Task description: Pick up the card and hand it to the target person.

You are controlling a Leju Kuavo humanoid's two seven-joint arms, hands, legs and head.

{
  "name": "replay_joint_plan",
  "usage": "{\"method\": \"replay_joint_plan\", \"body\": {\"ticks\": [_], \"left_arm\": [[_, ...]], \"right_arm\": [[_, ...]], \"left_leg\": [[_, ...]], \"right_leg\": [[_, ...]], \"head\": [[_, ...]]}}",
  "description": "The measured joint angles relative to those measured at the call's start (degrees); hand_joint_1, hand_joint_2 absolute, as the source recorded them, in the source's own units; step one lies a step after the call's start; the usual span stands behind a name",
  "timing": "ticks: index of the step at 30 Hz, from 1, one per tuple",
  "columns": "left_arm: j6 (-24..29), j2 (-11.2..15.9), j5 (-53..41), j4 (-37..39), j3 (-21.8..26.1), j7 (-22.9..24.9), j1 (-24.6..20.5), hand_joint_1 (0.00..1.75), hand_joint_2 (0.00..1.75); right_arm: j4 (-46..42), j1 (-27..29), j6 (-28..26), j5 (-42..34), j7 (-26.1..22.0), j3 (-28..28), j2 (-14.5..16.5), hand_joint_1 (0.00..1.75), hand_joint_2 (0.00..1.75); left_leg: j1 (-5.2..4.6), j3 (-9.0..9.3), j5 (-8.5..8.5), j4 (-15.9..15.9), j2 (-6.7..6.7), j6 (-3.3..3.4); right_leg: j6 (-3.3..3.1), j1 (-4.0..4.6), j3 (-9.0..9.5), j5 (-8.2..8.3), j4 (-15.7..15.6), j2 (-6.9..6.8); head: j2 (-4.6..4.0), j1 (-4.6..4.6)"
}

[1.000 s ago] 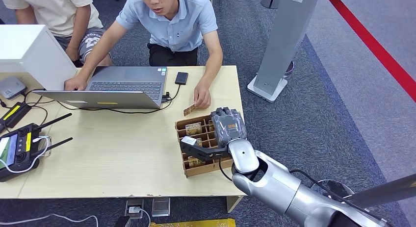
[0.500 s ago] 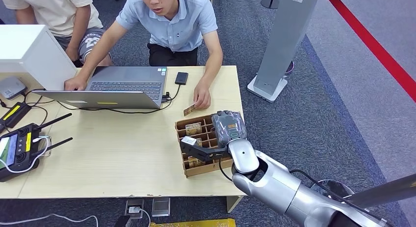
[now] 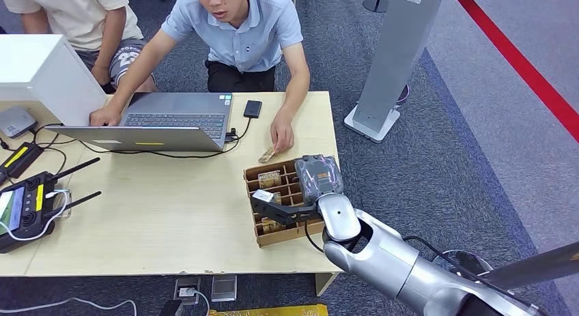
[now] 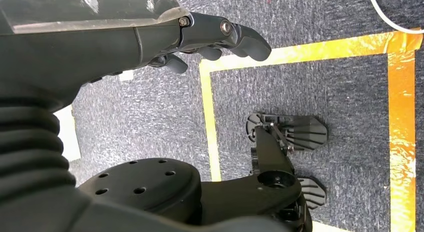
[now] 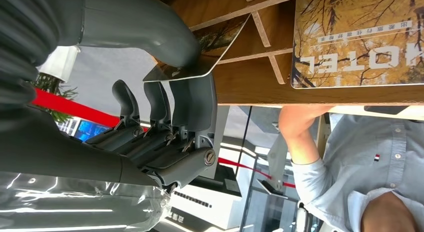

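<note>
A wooden divided box (image 3: 273, 237) of cards stands at the table's right front. My right hand (image 3: 318, 177) reaches down into its far right side. In the right wrist view the thumb (image 5: 150, 26) and fingers (image 5: 192, 104) pinch the edge of a card (image 5: 200, 71) standing in a slot. A card printed HOTEL (image 5: 357, 39) lies in a neighbouring slot. The person in a blue shirt (image 3: 246, 29) sits across the table, with a hand (image 3: 280, 135) holding another card (image 3: 266, 154) low beside the box. My left hand (image 4: 220, 36) hangs over the carpet, holding nothing.
A laptop (image 3: 171, 118), a phone (image 3: 252, 108) and cables lie at the table's back. A white box (image 3: 41, 74) and a remote controller (image 3: 24, 210) are at the left. A second person (image 3: 82, 16) sits at the back left. A grey stand (image 3: 389, 63) rises right of the table.
My right hand has stayed down in the box and its fingers have closed on a card. The person's card has sunk toward the tabletop.
</note>
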Motion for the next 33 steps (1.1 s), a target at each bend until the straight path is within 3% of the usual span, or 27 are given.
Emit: {"method": "replay_joint_plan", "body": {"ticks": [7,16,24,28,33], "left_arm": [[0.0,0.0,0.3,0.0,0.0,0.1,0.1,0.00,1.75],[0.5,0.2,1.4,0.0,0.0,0.4,0.8,0.00,1.75],[0.5,0.2,2.1,0.0,0.0,-0.5,1.5,0.00,1.75],[0.5,0.2,2.1,0.0,0.0,-0.6,1.7,0.00,1.75],[0.3,0.2,2.0,0.0,0.0,-0.6,1.6,0.00,1.75]], "right_arm": [[-0.5,-0.2,0.4,-2.1,0.3,-0.2,-0.1,1.34,1.75],[-7.8,-2.1,11.4,-12.4,2.1,-3.9,-2.3,1.34,1.75],[-18.1,-1.6,13.0,-12.6,2.1,-9.0,-4.1,1.34,1.75],[-22.1,-1.1,11.2,-11.4,2.0,-10.2,-4.6,1.34,1.75],[-23.5,-1.1,0.4,-10.7,-1.5,-10.0,-4.8,1.34,1.75]], "left_leg": [[0.00,0.01,0.00,0.0,0.00,0.00],[0.00,0.01,0.00,0.0,0.00,0.00],[0.00,0.01,0.00,0.0,0.00,0.00],[0.00,0.01,0.00,0.0,0.00,0.00],[0.00,0.00,0.00,0.0,0.00,0.00]], "right_leg": [[0.00,0.00,0.01,0.00,0.0,0.00],[0.00,0.00,0.00,0.01,0.0,0.01],[0.00,0.00,-0.01,0.00,0.0,0.01],[0.00,0.00,-0.01,0.00,0.0,0.01],[0.00,0.00,0.00,0.00,0.0,0.01]], "head": [[0.00,0.02],[0.00,0.03],[0.00,-0.02],[0.00,0.00],[0.00,0.02]]}}
